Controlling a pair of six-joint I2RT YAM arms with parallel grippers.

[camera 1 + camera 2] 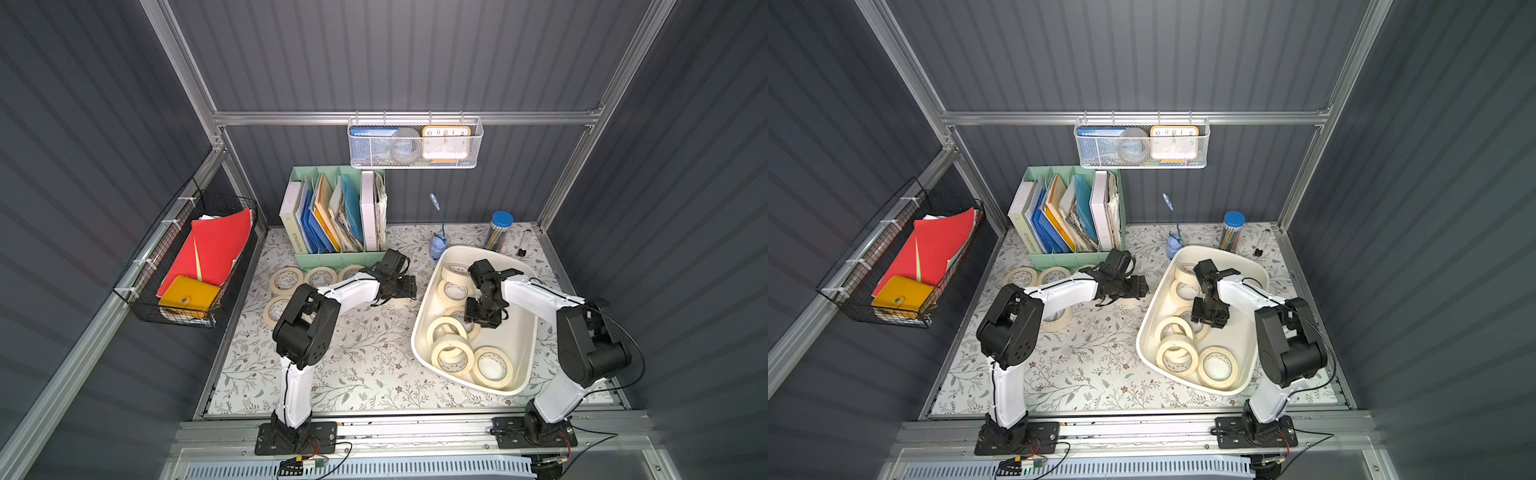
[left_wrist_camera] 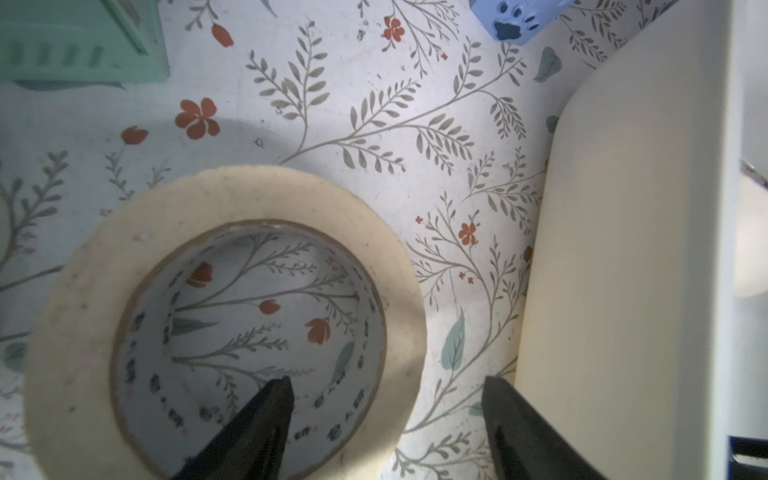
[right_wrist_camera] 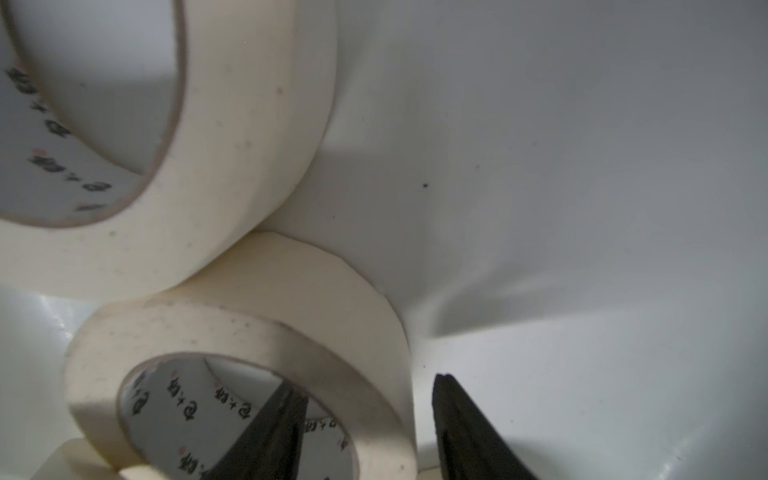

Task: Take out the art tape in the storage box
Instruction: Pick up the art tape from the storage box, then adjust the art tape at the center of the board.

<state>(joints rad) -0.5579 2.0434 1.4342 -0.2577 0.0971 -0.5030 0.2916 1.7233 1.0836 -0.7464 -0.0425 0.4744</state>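
Your left gripper (image 2: 386, 380) hangs open over the flowered table (image 2: 374, 124), outside the box (image 1: 517, 332). One finger (image 2: 266, 415) dips into the hole of a tape roll (image 2: 249, 199) that lies on the table. The other finger stands outside the ring, with bare table between it and the roll's edge, so nothing is pinched. Just past that outer finger runs the box's outer wall. Ahead of the jaws, off to the inner finger's side, you can see a corner of the green file holder (image 2: 79, 45).

Your right gripper (image 3: 365, 382) is down inside the box. Its jaws are parted and straddle the wall of a tilted roll (image 3: 291, 316), with one finger in the hole and one outside. A thin sliver of white box shows between the outer finger and the tape. Ahead of these jaws a second roll (image 3: 232, 166) leans against the tilted one, touching it.

In both top views more rolls (image 1: 476, 372) lie in the box around the right gripper's jaws. Five loose rolls (image 1: 273, 282) sit on the table behind the left gripper, near the file holder.
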